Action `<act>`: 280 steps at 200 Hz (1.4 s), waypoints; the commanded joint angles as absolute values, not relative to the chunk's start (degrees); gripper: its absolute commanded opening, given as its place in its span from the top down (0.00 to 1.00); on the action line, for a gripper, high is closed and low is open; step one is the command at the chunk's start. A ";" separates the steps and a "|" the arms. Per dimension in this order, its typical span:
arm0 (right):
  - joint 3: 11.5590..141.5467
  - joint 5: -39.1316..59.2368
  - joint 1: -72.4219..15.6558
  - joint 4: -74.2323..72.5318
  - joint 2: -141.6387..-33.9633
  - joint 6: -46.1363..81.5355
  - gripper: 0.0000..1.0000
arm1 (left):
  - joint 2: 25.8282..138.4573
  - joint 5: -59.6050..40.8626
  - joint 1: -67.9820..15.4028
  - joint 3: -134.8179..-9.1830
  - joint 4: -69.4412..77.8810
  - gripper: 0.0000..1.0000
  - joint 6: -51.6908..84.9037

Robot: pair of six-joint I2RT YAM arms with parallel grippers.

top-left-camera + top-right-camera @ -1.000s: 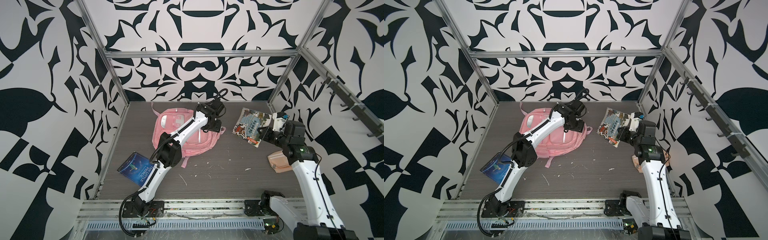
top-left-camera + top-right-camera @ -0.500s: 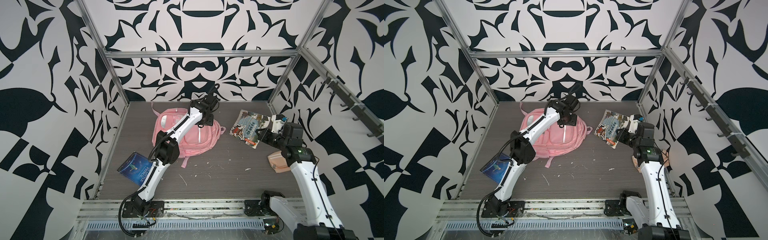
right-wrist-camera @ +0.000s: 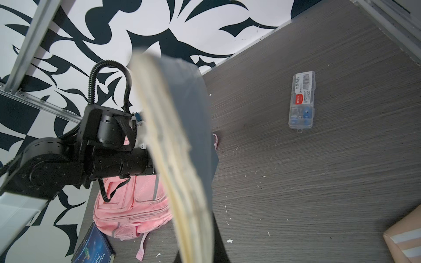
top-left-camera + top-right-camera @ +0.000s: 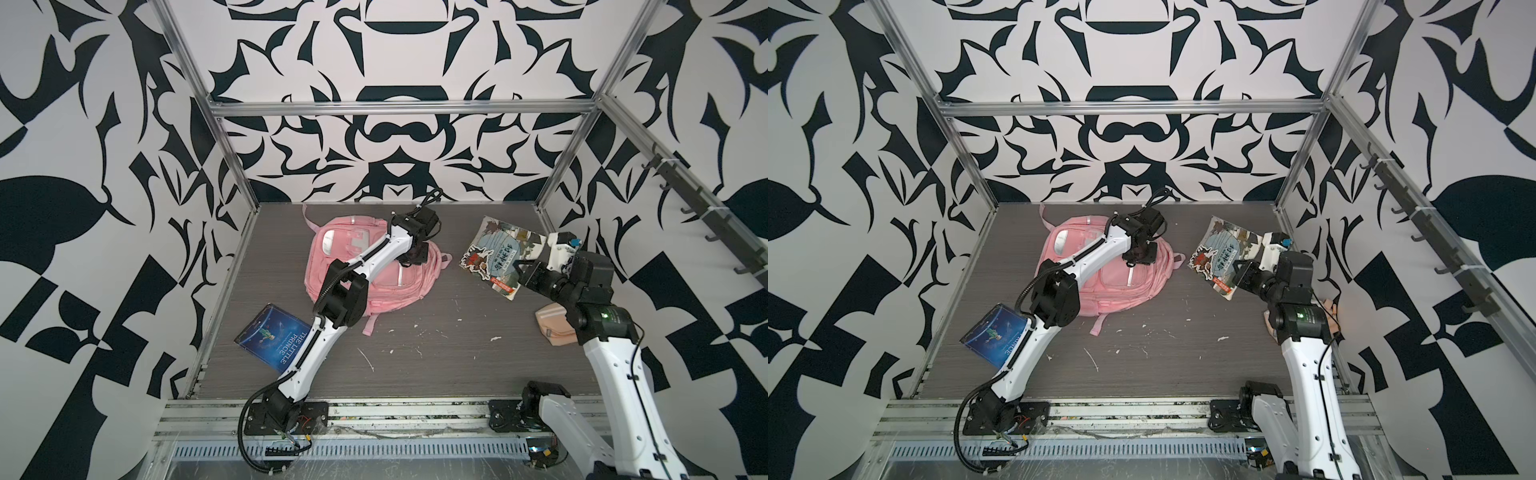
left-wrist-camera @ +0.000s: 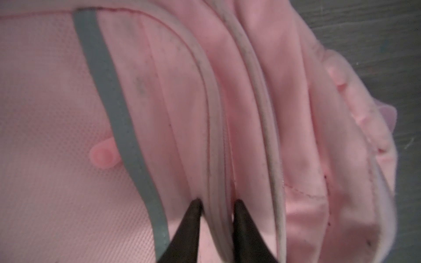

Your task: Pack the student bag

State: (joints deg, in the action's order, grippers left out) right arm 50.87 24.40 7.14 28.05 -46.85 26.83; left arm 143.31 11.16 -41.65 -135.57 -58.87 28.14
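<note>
Grey woodgrain tabletop (image 4: 457, 332) bears student bag (image 4: 395, 291); patterned walls (image 4: 395, 137).

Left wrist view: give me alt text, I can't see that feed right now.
The left end effector pinches a pale piped seam of the pink student bag between its two black fingertips. A grey strip curves across pink mesh beside it; dark tabletop shows at one corner.

Left arm (image 4: 376, 259) outstretched, left fingers (image 5: 189, 227) pinching, right fingers (image 4: 525, 270) clamped.
</note>
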 commanded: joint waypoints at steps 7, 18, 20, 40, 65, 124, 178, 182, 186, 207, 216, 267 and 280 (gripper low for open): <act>53.02 23.54 7.29 27.65 -48.07 25.78 1.00 | 140.02 6.41 -41.10 -135.40 -60.46 1.00 26.76; 54.34 23.45 7.29 29.32 -48.98 24.59 1.00 | 137.86 4.39 -40.71 -135.34 -60.05 1.00 26.30; 54.56 23.53 7.29 29.46 -49.09 24.36 1.00 | 137.41 4.11 -40.65 -135.22 -59.92 1.00 26.11; 55.92 24.28 7.29 28.25 -48.96 23.63 1.00 | 131.86 2.22 -39.53 -132.43 -58.31 1.00 25.23; 59.06 26.91 7.30 29.80 -52.21 23.81 1.00 | 125.20 -4.82 -35.89 -126.78 -55.97 1.00 25.21; 65.69 39.11 7.12 27.16 -59.41 29.10 1.00 | 109.92 -30.90 -26.02 -109.12 -41.22 1.00 21.92; 62.07 44.14 4.38 20.54 -60.03 33.55 1.00 | 97.64 -47.12 -20.38 -97.21 -28.17 1.00 24.83; 60.93 43.89 3.77 18.78 -59.39 34.61 1.00 | 96.94 -47.79 -20.12 -96.30 -27.35 1.00 24.85; 59.66 43.93 3.20 16.72 -58.96 35.78 1.00 | 96.24 -48.43 -19.86 -95.50 -26.63 1.00 24.84; 55.51 43.86 -0.44 11.51 -59.60 39.99 1.00 | 93.92 -52.38 -18.18 -92.45 -23.98 1.00 25.47; 54.58 43.13 -2.37 10.86 -60.22 40.23 1.00 | 93.87 -54.33 -17.40 -92.50 -23.83 1.00 25.61; 53.05 45.35 -8.82 2.04 -65.62 48.16 1.00 | 95.62 -64.72 -15.64 -93.76 -19.55 1.00 29.04; 52.40 43.87 -11.64 0.69 -67.08 49.22 1.00 | 95.54 -65.67 -15.57 -92.85 -16.46 1.00 31.50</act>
